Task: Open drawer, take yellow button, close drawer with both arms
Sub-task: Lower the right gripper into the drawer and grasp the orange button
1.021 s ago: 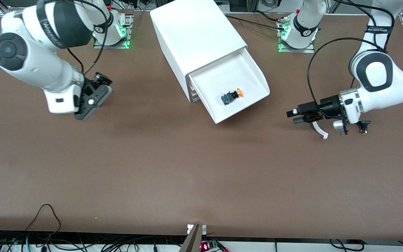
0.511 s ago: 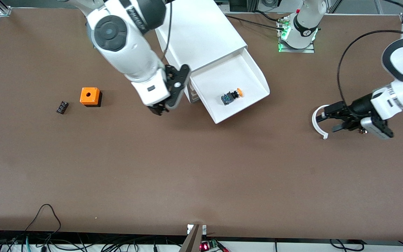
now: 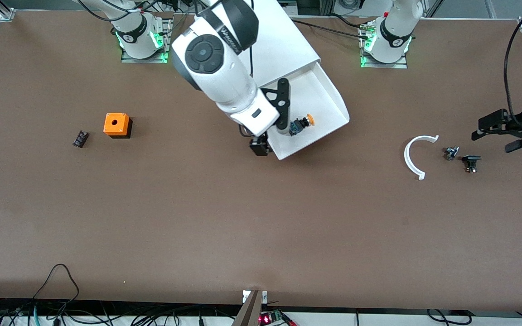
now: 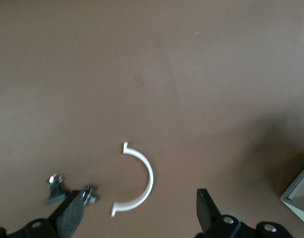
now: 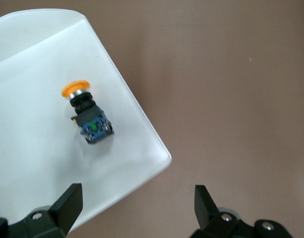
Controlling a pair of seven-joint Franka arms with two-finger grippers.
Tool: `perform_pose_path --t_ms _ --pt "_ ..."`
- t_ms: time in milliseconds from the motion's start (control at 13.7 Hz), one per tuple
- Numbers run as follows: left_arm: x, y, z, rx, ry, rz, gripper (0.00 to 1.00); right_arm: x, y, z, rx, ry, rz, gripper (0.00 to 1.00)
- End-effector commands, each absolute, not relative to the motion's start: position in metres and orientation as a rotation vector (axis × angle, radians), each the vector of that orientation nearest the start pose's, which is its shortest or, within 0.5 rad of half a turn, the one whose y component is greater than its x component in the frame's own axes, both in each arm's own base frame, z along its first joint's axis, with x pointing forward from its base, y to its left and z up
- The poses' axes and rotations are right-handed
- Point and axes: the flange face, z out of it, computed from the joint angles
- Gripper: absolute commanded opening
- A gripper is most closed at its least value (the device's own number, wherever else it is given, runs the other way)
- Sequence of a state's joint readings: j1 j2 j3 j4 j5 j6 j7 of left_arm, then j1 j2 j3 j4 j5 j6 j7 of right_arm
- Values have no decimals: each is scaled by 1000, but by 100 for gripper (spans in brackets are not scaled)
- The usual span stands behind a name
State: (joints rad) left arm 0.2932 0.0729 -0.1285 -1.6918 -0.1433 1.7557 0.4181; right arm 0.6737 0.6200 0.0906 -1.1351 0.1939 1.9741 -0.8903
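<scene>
The long shallow white drawer (image 3: pixel 320 97) of the big white box cabinet (image 3: pixel 261 45) stands pulled out, and the small push-button with the round orange cap and black body (image 3: pixel 301 124) lies on its side on the drawer floor, near the front wall. The right gripper (image 3: pixel 272 131) hangs over the drawer's front corner with its fingers spread wide and nothing between them. The right wrist view shows a blue and green plate on the button's (image 5: pixel 87 118) base; the front view shows the blue too. The left gripper (image 3: pixel 499 133) is over the table (image 3: pixel 243 217) at the left arm's end, fingers spread and empty. Its wrist view shows the thin white half-ring (image 4: pixel 137 181) and two small black parts (image 4: pixel 55 184). I can read "WANLEDA" on a band around the right arm (image 3: pixel 224 72).
</scene>
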Motion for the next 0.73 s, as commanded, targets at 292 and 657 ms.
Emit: perform_pose_path --t_ms 292,657 --pt "569 67 591 -3198 -45 112 100 517 551 459 2081 2530 309 100" --pt "569 43 597 -3153 -107 119 100 509 560 440 1948 2591 241 100"
